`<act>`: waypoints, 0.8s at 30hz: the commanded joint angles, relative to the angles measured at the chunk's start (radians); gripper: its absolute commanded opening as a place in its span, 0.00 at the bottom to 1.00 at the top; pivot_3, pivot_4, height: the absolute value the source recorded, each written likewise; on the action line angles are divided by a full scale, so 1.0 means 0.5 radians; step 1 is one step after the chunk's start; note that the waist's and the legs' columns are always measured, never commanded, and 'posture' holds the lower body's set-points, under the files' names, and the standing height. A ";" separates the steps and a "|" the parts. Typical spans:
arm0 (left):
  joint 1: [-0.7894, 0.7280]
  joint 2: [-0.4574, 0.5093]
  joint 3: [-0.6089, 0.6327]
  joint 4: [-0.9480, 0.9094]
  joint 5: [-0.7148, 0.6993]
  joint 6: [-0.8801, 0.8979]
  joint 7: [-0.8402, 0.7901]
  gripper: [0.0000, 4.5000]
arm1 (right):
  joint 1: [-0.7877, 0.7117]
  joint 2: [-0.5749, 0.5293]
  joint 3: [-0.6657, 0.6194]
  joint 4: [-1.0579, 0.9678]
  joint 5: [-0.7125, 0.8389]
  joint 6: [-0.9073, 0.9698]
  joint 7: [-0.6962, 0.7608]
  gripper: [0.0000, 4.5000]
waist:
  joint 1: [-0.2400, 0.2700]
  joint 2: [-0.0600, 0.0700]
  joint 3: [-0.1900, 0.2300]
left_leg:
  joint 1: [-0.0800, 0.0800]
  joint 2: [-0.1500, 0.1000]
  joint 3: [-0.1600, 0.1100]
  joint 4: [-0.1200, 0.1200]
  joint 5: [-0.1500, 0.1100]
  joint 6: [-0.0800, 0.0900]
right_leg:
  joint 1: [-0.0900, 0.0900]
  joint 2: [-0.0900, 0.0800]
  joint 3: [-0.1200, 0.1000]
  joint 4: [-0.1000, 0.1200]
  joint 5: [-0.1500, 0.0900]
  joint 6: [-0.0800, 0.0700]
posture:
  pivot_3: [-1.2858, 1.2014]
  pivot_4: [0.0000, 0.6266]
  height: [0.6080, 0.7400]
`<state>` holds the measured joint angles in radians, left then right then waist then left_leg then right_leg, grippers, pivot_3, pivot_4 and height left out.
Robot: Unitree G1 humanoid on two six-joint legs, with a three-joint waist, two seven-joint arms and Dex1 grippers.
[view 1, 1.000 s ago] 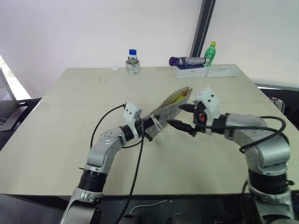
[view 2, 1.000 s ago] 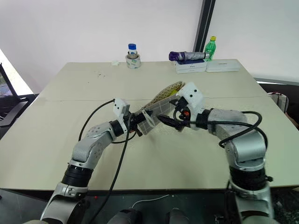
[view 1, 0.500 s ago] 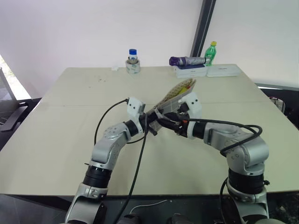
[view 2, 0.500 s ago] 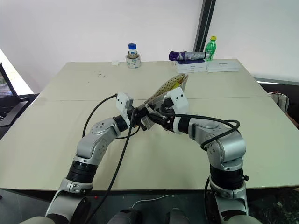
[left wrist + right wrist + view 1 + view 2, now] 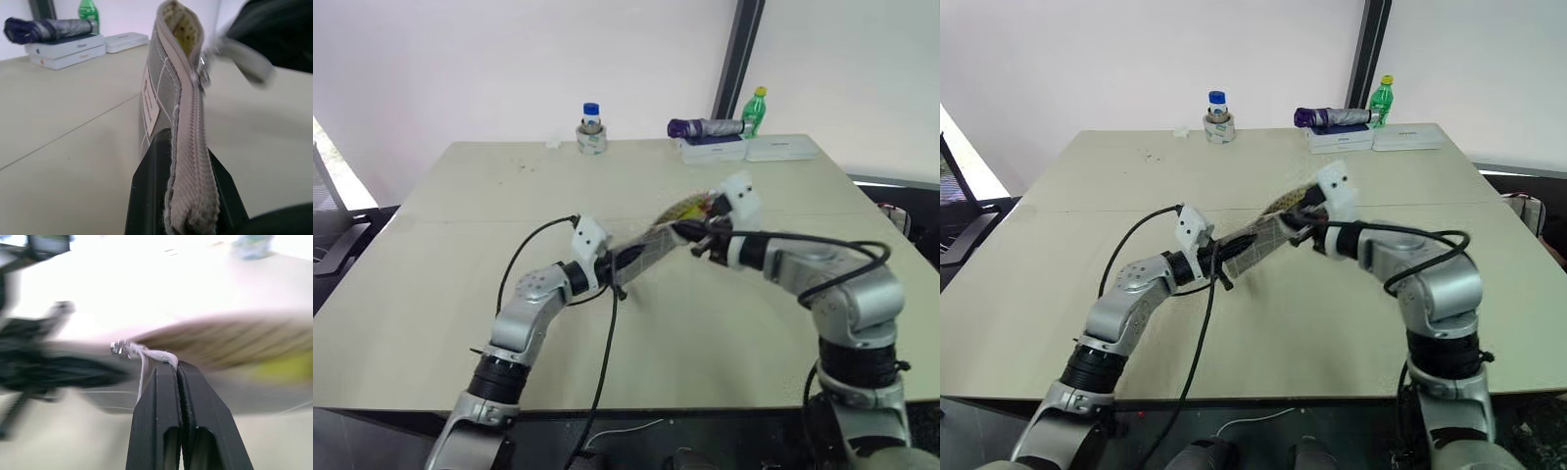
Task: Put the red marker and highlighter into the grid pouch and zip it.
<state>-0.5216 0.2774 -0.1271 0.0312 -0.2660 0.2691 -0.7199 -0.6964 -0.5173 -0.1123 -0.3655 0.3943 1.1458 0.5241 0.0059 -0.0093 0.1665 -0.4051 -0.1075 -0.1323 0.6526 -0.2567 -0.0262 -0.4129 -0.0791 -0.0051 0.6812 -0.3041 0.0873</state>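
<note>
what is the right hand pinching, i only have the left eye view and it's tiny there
Observer: The right hand is shut on the pale pull cord of the grey fabric grid pouch.
Operator: zip closed yet
Observer: No. From the left wrist, the slider sits partway along and yellow lining shows past it.
Operator: left hand got it
Observer: Yes, the left hand clamps the pouch's zipped end.

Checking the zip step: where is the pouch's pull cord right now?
In the right wrist view, the pull cord is pinched by the right gripper, beside the pouch held by the left gripper.
</note>
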 commanded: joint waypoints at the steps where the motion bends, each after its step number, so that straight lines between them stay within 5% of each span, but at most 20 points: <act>1: 0.038 0.106 0.044 -0.060 0.016 -0.133 -0.094 0.00 | -0.081 -0.190 -0.123 0.188 -0.119 -0.194 -0.054 0.02 | 0.001 0.000 0.000 | 0.000 0.000 0.000 0.000 0.000 0.000 | 0.000 0.000 0.000 0.000 0.000 0.000 | 0.52 0.24 1.00; 6: 0.114 0.238 0.089 -0.042 0.022 -0.200 -0.138 0.00 | -0.081 -0.406 -0.108 0.570 -0.315 -0.457 -0.153 0.02 | -0.001 0.000 0.000 | 0.000 0.000 0.001 -0.001 0.000 0.000 | 0.000 0.000 0.000 0.000 0.000 0.000 | 0.52 0.24 1.00; 11: 0.171 0.334 0.083 -0.024 0.113 -0.392 -0.150 0.00 | 0.004 -0.397 -0.050 0.537 -0.220 -0.555 -0.035 0.02 | -0.033 0.000 0.000 | 0.000 0.002 0.001 -0.004 0.000 0.000 | -0.001 0.000 0.001 -0.001 0.000 0.000 | 0.52 0.24 1.00; 14: 0.183 0.393 0.060 0.032 0.202 -0.549 -0.152 0.00 | 0.103 -0.359 -0.033 0.473 -0.104 -0.563 0.104 0.18 | -0.038 0.000 0.000 | 0.000 0.002 0.002 -0.005 0.000 0.000 | -0.001 0.000 0.001 -0.001 0.000 0.000 | 0.52 0.24 1.00; 17: 0.181 0.416 0.073 0.073 0.233 -0.636 -0.130 0.00 | 0.194 -0.363 0.014 0.436 -0.122 -0.619 0.134 0.53 | -0.034 0.000 0.000 | 0.001 0.002 0.001 -0.004 0.000 0.000 | 0.000 0.000 0.001 -0.001 0.000 0.000 | 0.52 0.24 1.00; 18: 0.198 0.434 0.087 0.070 0.210 -0.629 -0.147 0.07 | 0.223 -0.361 0.010 0.430 -0.113 -0.629 0.150 0.64 | -0.035 0.000 0.000 | 0.001 0.001 0.001 -0.004 0.000 0.000 | 0.000 0.000 0.001 -0.001 0.000 0.000 | 0.52 0.24 1.00; 20: 0.228 0.459 0.113 0.059 0.182 -0.626 -0.175 0.22 | 0.268 -0.364 0.005 0.417 -0.098 -0.645 0.185 0.64 | -0.041 0.000 0.000 | 0.001 0.001 0.001 -0.004 0.000 0.000 | 0.000 0.000 0.001 -0.001 0.000 0.000 | 0.52 0.24 1.00; 24: 0.326 0.533 0.178 -0.035 0.143 -0.572 -0.194 0.66 | 0.384 -0.408 -0.022 0.371 -0.058 -0.699 0.295 0.64 | -0.035 0.000 0.000 | 0.000 0.002 0.001 -0.005 0.000 0.000 | -0.002 0.000 0.001 -0.001 0.000 0.000 | 0.52 0.24 1.00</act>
<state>-0.3734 0.5171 -0.0867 0.0685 -0.1665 -0.0243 -0.8062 -0.5152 -0.6942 -0.0930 -0.1270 0.3443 0.8287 0.6390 -0.0116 -0.0091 0.1665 -0.4051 -0.1067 -0.1317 0.6503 -0.2566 -0.0261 -0.4135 -0.0792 -0.0046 0.6806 -0.3041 0.0872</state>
